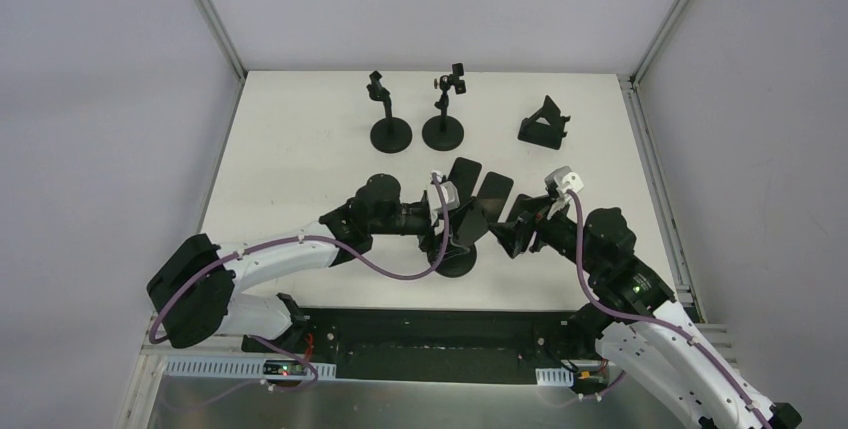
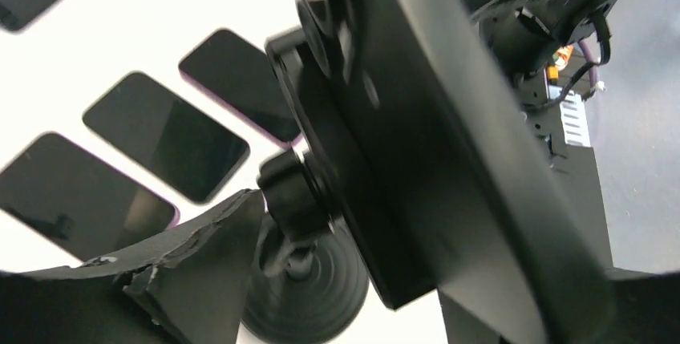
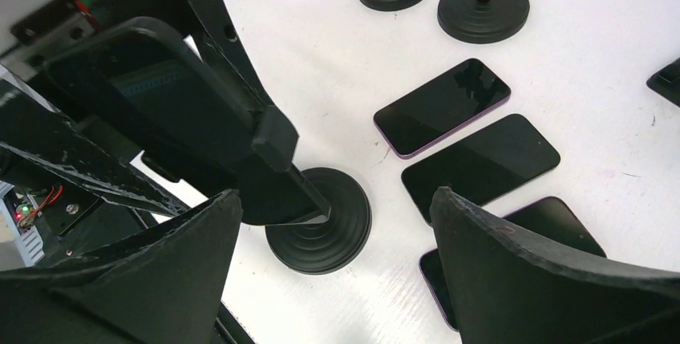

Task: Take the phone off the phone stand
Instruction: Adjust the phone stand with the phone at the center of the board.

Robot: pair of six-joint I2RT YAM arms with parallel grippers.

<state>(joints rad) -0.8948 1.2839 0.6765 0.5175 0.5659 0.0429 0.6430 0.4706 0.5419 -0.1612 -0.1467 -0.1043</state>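
**A:** Where is the phone (image 3: 140, 91)?

**B:** It sits tilted in the cradle of the phone stand (image 3: 319, 220), above the stand's round base. In my judgement it is a rigid slab of moderate weight, with slick faces and breakable glass. It should be taken by its long edges, clear of the cradle, and lifted out without twisting.

**A:** And the left gripper (image 1: 455, 224)?

**B:** Its fingers stand apart on either side of the stand's neck, well above the base. They are not closed on it.

**A:** The right gripper (image 3: 333, 208)?

**B:** It is spread wide and holds nothing, and it hangs just to the right of the base.

**A:** What is around it?

**B:** Loose phones (image 3: 441, 107) lie flat on the table (image 3: 337, 55) just beyond the base. Two pole stands (image 3: 483, 7) are farther beyond. If the phone is dropped, it may strike the glass of the loose phones.
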